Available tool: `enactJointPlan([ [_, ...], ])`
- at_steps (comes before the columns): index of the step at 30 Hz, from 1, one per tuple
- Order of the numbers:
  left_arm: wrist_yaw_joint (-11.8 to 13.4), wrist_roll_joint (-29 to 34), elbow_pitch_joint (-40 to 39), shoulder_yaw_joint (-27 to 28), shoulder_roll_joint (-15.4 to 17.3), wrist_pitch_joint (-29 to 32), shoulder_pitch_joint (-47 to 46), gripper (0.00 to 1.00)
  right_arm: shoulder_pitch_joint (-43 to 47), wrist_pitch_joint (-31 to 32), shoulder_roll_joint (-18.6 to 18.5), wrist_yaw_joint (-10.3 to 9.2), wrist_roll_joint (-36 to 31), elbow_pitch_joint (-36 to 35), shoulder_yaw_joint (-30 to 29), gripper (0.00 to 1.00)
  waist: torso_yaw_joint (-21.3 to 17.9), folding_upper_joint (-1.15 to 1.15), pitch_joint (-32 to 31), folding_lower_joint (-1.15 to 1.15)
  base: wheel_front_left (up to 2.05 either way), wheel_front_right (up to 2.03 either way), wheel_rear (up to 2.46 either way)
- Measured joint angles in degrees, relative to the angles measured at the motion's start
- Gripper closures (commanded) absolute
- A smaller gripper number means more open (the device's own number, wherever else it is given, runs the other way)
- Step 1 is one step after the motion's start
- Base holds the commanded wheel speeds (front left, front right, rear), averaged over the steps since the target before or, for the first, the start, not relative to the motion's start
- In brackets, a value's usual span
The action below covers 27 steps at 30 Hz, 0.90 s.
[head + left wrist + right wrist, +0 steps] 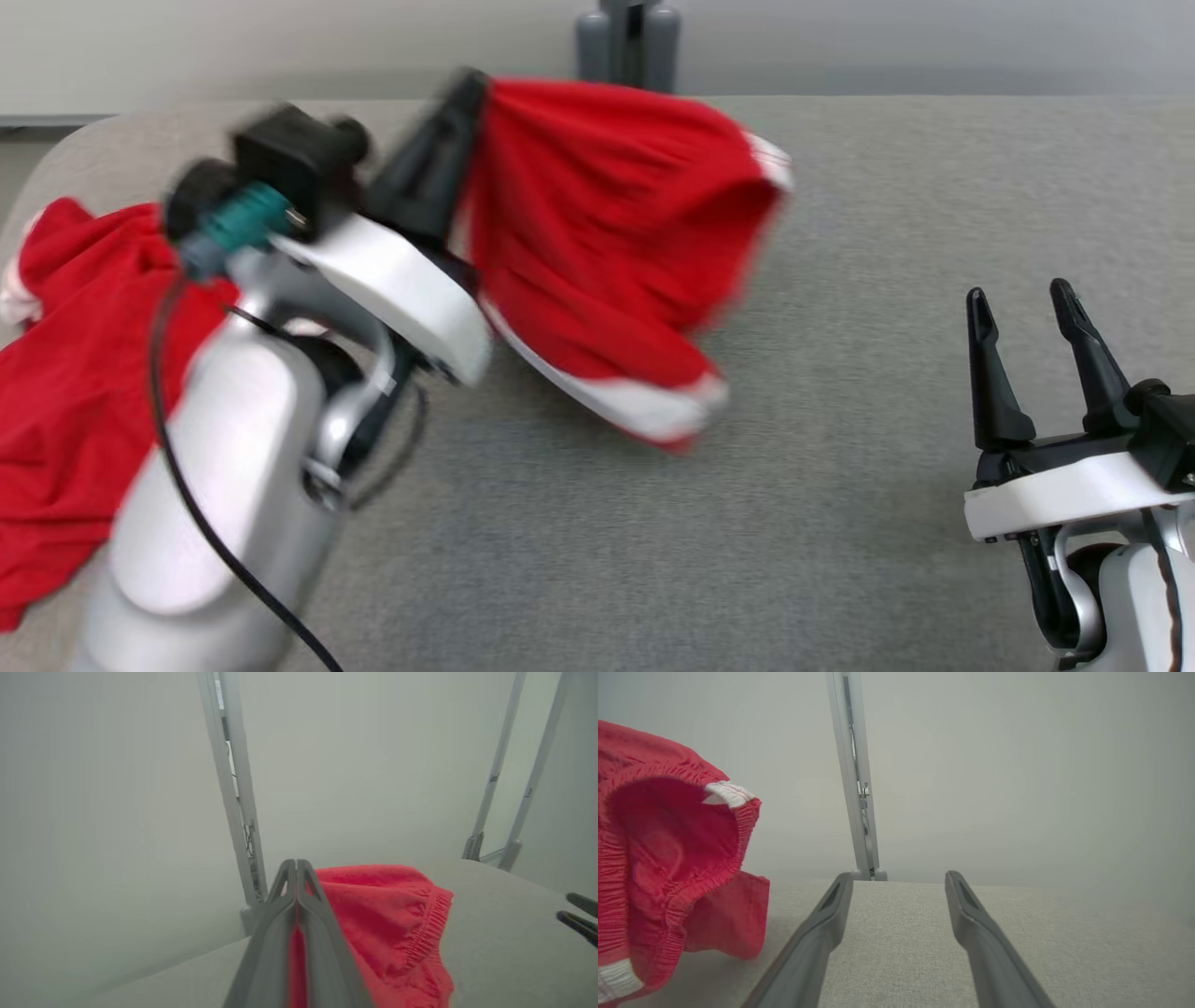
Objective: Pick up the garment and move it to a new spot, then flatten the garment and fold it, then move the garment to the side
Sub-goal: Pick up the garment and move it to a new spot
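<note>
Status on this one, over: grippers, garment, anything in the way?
Left gripper shut on red shorts, one end raised, rest hanging above grey table. Right gripper open, empty, low right. Nothing seen in the way.

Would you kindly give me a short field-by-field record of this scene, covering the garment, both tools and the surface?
garment: red with white trim, bunched, held up above the table
left tool: shut on the garment's edge
right tool: open, empty, apart from the garment
table: grey fabric top
more red cloth: lies at the table's left, behind the left arm
stage: not yet flattened or folded
</note>
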Motion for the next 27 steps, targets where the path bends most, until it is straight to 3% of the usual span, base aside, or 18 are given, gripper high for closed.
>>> enactJointPlan([
  [4, 0.3, -0.5, -4.5, -4.1, -2.6, 2.5, 3.4, 1.0, -0.1, -0.5, 0.0, 0.0, 0.9, -0.3, 0.2, 0.0, -3.4, 0.0, 0.3, 0.0, 0.0, 0.0, 0.0],
  [9, -0.1, -0.6, -3.4, -8.2, -6.0, 3.5, 3.6, 1.0, -0.6, -1.2, 0.0, 0.0, 2.1, -0.3, 0.8, 0.0, -7.1, 0.0, 1.2, 0.0, 0.0, 0.0, 0.0],
  [17, -0.6, 0.0, 10.9, -11.6, -9.5, 1.1, -4.4, 1.0, -1.2, -3.0, -0.1, 0.0, 4.0, 1.6, 1.8, 0.0, -15.2, 0.0, 3.8, 0.0, 0.0, 0.0, 0.0],
  [24, -1.8, -5.3, 24.6, -15.1, -10.1, -4.1, -7.7, 1.0, -1.4, -4.5, -0.1, 0.0, 5.8, 3.6, 2.9, 0.0, -19.2, 0.0, 6.9, 0.0, 0.0, 0.0, 0.0],
  [25, -1.9, -6.4, 25.8, -16.0, -10.1, -5.0, -7.9, 0.56, -1.7, -4.7, 0.0, 0.0, 5.8, 3.9, 3.1, 0.0, -19.4, 0.0, 7.3, 0.0, 0.0, 0.0, 0.0],
  [26, -1.9, -7.3, 26.8, -17.0, -10.2, -5.7, -8.2, 0.0, -1.9, -4.8, 0.0, 0.0, 5.9, 4.1, 3.2, 0.0, -19.6, 0.0, 7.6, 0.0, 0.0, 0.0, 0.0],
  [27, -2.1, -7.9, 27.4, -18.1, -10.2, -6.3, -8.5, 0.0, -2.1, -4.9, 0.0, 0.0, 6.1, 4.3, 3.3, 0.0, -19.6, 0.0, 7.8, 0.0, 0.0, 0.0, 0.0],
])
